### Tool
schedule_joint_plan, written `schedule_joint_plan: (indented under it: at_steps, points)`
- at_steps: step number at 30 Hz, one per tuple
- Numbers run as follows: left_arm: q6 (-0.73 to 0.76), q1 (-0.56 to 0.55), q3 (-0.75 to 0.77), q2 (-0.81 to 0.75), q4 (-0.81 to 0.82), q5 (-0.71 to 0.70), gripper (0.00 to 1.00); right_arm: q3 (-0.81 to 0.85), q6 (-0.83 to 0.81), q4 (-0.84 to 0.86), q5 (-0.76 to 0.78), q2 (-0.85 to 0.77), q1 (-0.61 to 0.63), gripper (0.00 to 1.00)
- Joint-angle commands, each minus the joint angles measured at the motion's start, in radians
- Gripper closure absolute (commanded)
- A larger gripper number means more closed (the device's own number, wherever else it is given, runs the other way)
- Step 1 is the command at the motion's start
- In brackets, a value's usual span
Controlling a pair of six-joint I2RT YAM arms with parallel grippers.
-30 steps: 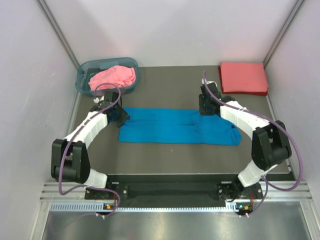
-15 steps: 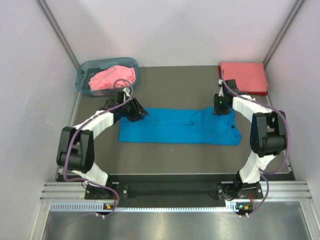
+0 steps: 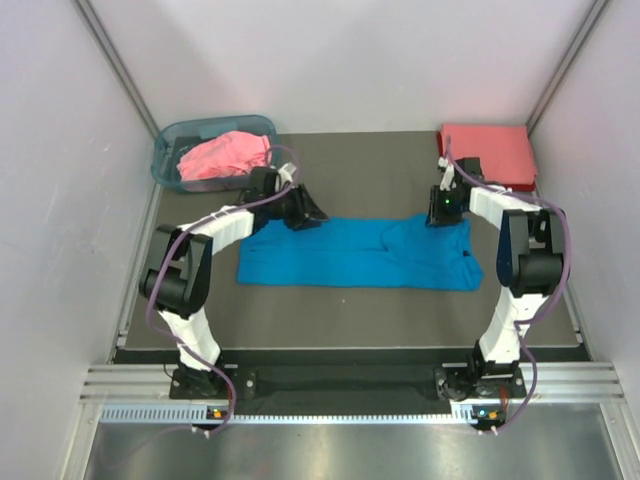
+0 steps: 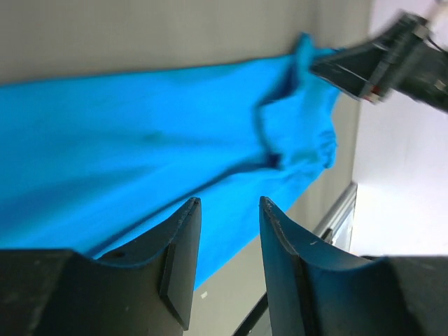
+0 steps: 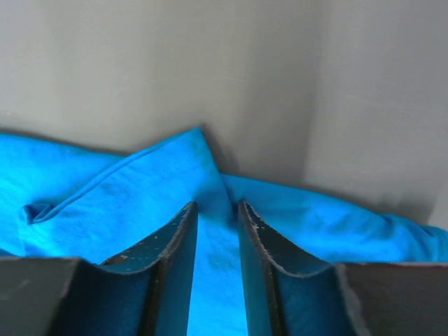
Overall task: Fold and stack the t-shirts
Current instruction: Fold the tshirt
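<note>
Three t-shirts share the table [image 3: 350,170]. The bright blue t-shirt [image 3: 350,260] lies at the centre as a long band running from nine to three o'clock. The coral-red t-shirt [image 3: 487,153] sits folded at one o'clock. The pink t-shirt [image 3: 225,155] lies crumpled in the basket [image 3: 165,150] at eleven. The left gripper [image 3: 308,213] hovers over the band's far edge near its middle, jaws partly apart and empty. The right gripper [image 3: 440,212] is at its one o'clock corner with jaws narrowly parted over cloth; I cannot tell whether they pinch it. Folding the blue shirt seems underway, and next the left gripper goes on right along the far edge while the right stays at its corner.
</note>
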Motion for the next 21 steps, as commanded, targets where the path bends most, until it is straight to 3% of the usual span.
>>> schedule_joint_plan:
  at_steps: [1,4,7,12,21]
  points:
    - [0.023,-0.09,0.108,0.05,0.066,0.021,0.57,0.014,-0.031,0.063,-0.047,-0.001,-0.002,0.72]
    - [0.015,-0.161,0.177,0.123,0.062,-0.006,0.57,0.005,-0.032,0.066,-0.027,-0.013,-0.002,0.82]
    - [0.03,-0.23,0.247,0.202,0.036,-0.066,0.58,-0.019,-0.014,0.081,0.047,-0.054,-0.004,1.0]
    - [0.02,-0.277,0.353,0.301,0.034,-0.082,0.59,-0.072,0.004,0.097,0.11,-0.146,-0.002,1.0]
    - [0.017,-0.317,0.436,0.389,0.002,-0.123,0.59,-0.084,-0.006,0.095,0.082,-0.128,-0.005,1.0]
